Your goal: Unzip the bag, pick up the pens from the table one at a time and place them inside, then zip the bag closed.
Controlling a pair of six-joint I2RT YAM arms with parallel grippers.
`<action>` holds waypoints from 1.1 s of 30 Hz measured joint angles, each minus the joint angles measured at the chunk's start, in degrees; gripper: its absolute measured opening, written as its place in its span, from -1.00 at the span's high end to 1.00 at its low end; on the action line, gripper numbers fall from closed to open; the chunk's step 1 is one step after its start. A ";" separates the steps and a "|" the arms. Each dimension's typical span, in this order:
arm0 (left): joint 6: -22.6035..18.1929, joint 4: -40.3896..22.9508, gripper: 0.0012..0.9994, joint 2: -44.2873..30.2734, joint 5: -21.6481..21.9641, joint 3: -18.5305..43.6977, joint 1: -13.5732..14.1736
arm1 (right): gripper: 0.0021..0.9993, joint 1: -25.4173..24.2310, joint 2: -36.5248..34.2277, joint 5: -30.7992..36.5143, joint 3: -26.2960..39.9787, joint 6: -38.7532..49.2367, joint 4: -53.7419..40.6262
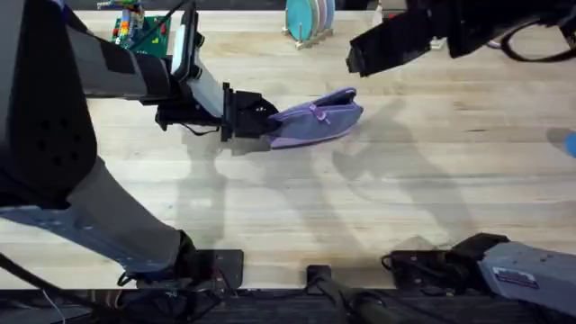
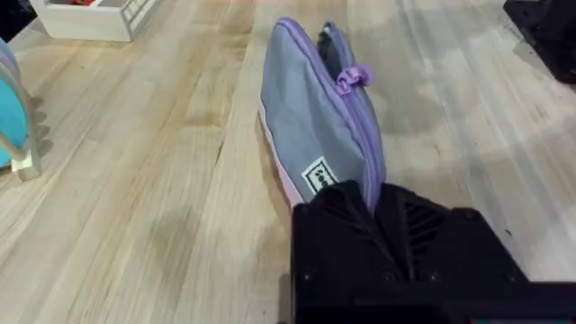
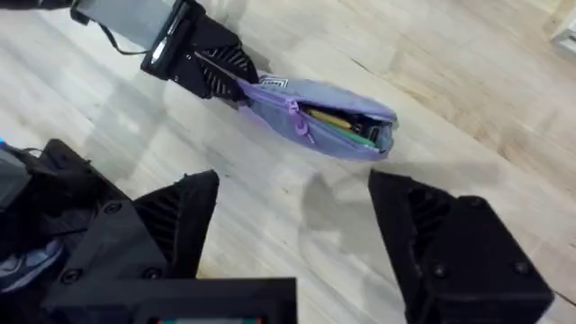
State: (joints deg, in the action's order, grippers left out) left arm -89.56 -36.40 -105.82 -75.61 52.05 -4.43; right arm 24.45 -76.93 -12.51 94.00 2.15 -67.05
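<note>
Bag [image 1: 317,121] lies left-right, left hand [image 1: 255,115] pinching end.

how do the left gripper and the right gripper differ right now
The left gripper is low at the table, shut on one end of the soft lavender fabric pouch; the right gripper hangs above the table, clear of the pouch. The left one's fingers are pinched together on the fabric; the right one's fingers are spread wide and hold nothing. Both are black two-finger grippers.
</note>
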 joint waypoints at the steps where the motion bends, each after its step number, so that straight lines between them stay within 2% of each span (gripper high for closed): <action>1: 0.00 0.00 0.92 0.00 0.00 0.00 0.00 | -0.99 0.11 -0.38 0.01 0.00 0.00 -0.37; 7: 0.00 -0.02 0.92 0.00 -0.01 0.00 0.00 | -0.99 1.59 -2.91 -0.02 -0.62 -0.49 -1.75; 11: 0.00 0.00 0.92 0.00 0.00 0.00 0.00 | -0.99 2.67 -3.77 -0.02 -4.21 -1.85 -0.33; 24: 0.00 0.00 0.92 0.00 0.00 0.00 0.00 | -0.99 6.57 -4.11 -0.39 -21.16 -9.58 17.27; 33: 0.00 -0.01 0.92 0.00 0.00 0.00 0.00 | -0.99 8.03 -7.76 -0.39 -24.26 -11.45 22.14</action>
State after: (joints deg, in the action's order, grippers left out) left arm -89.56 -36.42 -105.82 -75.61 52.05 -4.43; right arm 32.48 -84.69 -12.91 69.73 -9.30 -44.91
